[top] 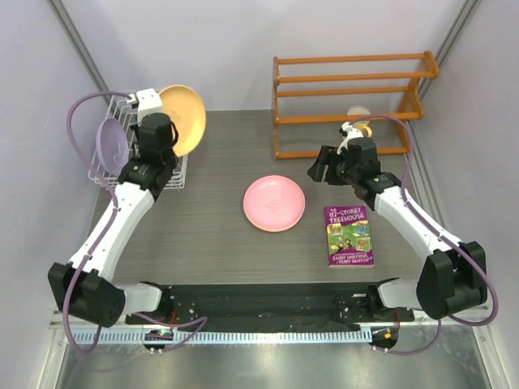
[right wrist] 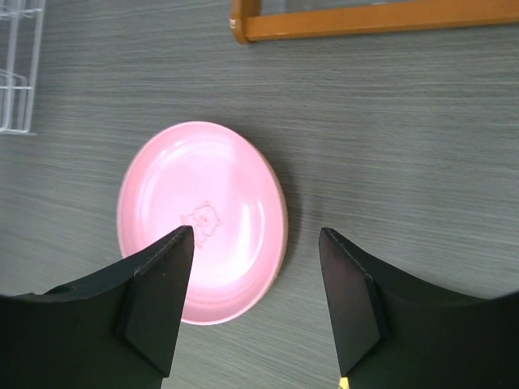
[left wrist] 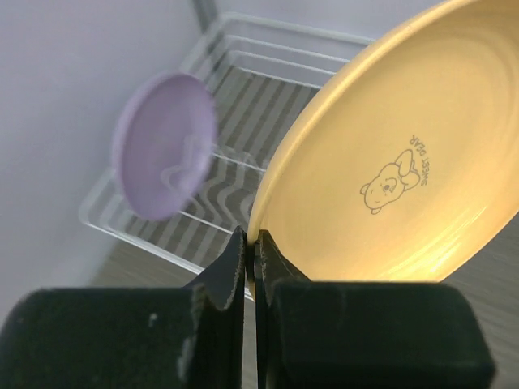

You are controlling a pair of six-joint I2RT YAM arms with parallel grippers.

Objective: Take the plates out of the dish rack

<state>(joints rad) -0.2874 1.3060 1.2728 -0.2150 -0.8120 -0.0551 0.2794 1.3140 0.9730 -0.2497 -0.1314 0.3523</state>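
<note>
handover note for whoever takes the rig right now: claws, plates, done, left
Left claw: shut on the rim of the yellow plate, which is tilted in the air by the dish rack.
Right claw: open, empty, by the pink plate.
Done: pink plate flat on the table.
Left: set the yellow plate down; lavender plate stands in the rack.

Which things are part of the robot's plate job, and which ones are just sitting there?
For the job: the yellow plate, pinched at its rim by the left gripper; the purple plate, standing in the white dish rack; the pink plate, flat on the table.

Just lying about: the book; the orange wooden shelf.
</note>
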